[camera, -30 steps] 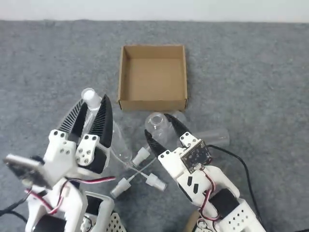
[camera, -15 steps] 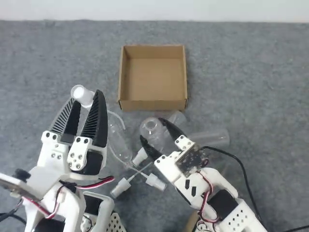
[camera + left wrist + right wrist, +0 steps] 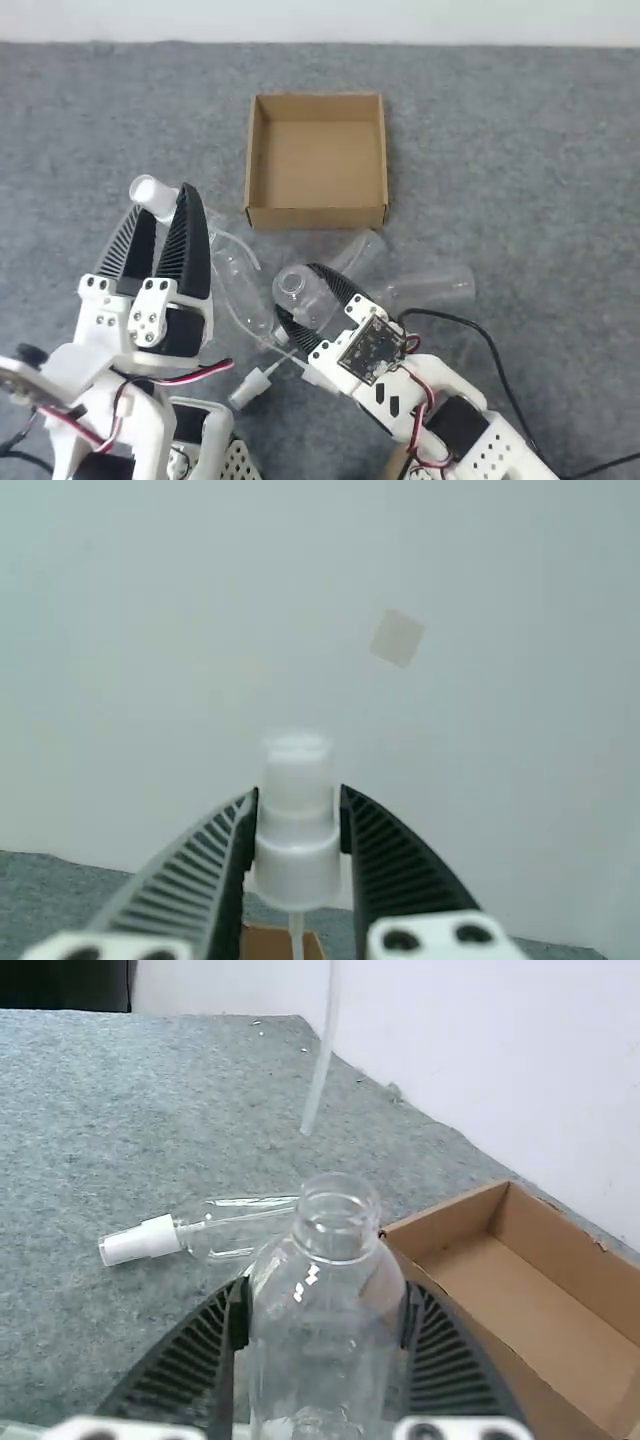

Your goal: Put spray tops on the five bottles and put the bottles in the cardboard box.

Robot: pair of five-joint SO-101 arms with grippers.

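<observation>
My left gripper (image 3: 166, 202) is raised at the left, shut on a white spray top (image 3: 150, 190). In the left wrist view the spray top (image 3: 297, 780) sits between the ribbed fingers (image 3: 220, 850), its thin tube hanging below. My right gripper (image 3: 300, 297) is shut on a clear bottle (image 3: 294, 288), which stands upright with an open neck (image 3: 338, 1210). The top's tube (image 3: 320, 1060) hangs above and beyond that neck. The open cardboard box (image 3: 317, 215) lies behind both grippers and holds nothing.
Clear bottles lie on the grey carpet in front of the box (image 3: 520, 1280): one between the arms (image 3: 240, 285), one by the box's front (image 3: 360, 250), one to the right (image 3: 432, 284). A loose spray top (image 3: 255, 381) lies near the arm bases.
The left gripper has swung left with the spray top. The right gripper has carried the bottle left and nearer, and now partly covers two spray tops.
</observation>
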